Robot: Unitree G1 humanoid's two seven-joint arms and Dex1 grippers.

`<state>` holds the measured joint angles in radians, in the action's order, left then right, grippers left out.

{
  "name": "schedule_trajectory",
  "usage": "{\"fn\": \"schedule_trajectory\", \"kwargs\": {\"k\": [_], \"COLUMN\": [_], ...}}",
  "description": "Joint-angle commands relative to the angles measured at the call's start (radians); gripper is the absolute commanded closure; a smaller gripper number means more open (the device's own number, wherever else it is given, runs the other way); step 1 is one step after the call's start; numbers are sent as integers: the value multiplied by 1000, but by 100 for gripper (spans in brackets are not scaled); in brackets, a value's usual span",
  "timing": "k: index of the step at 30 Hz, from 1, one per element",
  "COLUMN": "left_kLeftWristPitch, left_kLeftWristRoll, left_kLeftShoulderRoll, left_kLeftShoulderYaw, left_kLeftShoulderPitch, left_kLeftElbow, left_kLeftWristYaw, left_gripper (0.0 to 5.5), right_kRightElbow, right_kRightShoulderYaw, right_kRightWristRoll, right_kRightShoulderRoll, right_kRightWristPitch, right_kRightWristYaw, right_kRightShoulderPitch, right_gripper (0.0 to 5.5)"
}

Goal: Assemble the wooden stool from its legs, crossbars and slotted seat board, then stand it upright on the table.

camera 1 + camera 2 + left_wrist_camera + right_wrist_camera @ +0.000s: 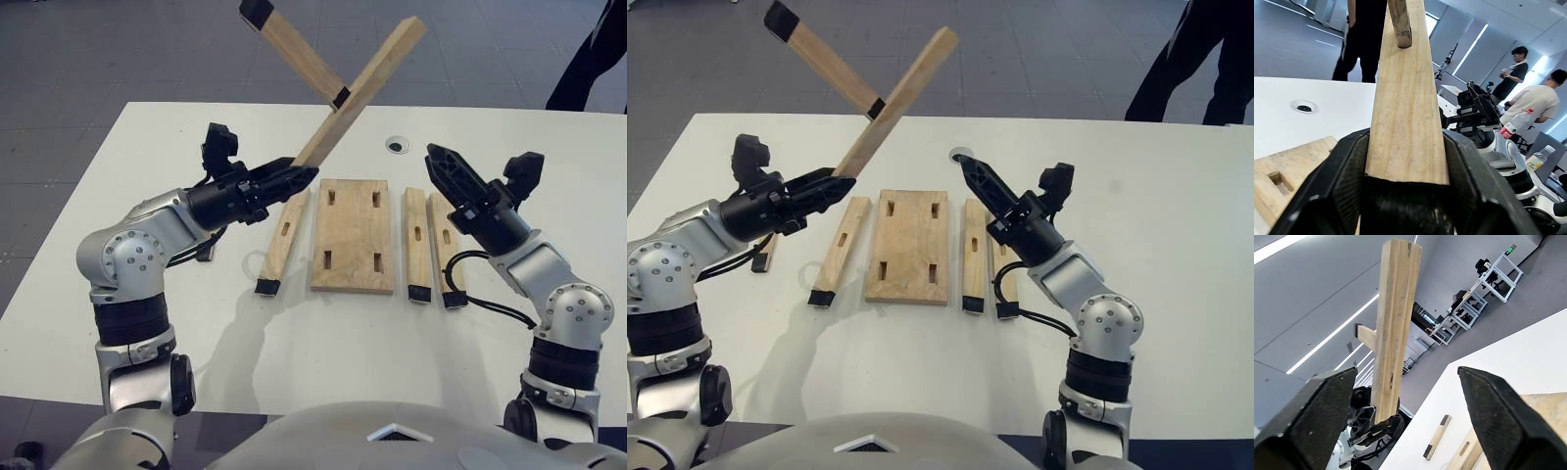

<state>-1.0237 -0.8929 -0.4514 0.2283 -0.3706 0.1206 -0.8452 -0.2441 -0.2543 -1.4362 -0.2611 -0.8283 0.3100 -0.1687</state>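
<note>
Left claw (299, 176): you had it pinching the crossed leg-and-crossbar piece (367, 83), held aloft at 12 o'clock of the seat board (354, 235).
Right claw (485, 171): spread, empty, at 3 o'clock.
Tip: you probably needed it steadying the free end before slotting.

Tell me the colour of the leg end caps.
Black end caps, clearest in the left eye view.

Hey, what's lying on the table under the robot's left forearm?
A short wooden piece pokes out from beneath the left forearm. The arm covers most of it, so its full length and shape are hidden.
</note>
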Motion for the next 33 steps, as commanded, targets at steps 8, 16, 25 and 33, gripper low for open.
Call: {"fn": "schedule_trajectory", "kwargs": {"k": [8, 16, 25, 33], "left_kLeftWristPitch": [-132, -182, -163, -157], "left_kLeftWristRoll": [-155, -187, -172, -174], "left_kLeftShoulderRoll": [20, 7, -11, -23], "left_kLeftShoulderYaw": [-43, -86, -111, -122], "left_kLeftShoulderPitch": [-106, -107, -100, -88], "left_kLeftElbow": [-49, -67, -64, -51], "left_kLeftWristYaw": [-40, -74, -101, -111], "left_gripper": [341, 341, 341, 341], "right_kRightElbow": [76, 89, 116, 117], "right_kRightShoulderYaw": [87, 84, 74, 65], "right_kRightWristRoll": [-31, -33, -45, -49], "right_kRightShoulderRoll": [3, 7, 7, 7], "right_kRightWristPitch": [-91, -101, -109, -113], "right_kRightWristYaw": [93, 170, 176, 168], "right_kRightShoulderPitch": [-126, -174, -200, -196], "right_gripper": [0, 0, 118, 265]}}
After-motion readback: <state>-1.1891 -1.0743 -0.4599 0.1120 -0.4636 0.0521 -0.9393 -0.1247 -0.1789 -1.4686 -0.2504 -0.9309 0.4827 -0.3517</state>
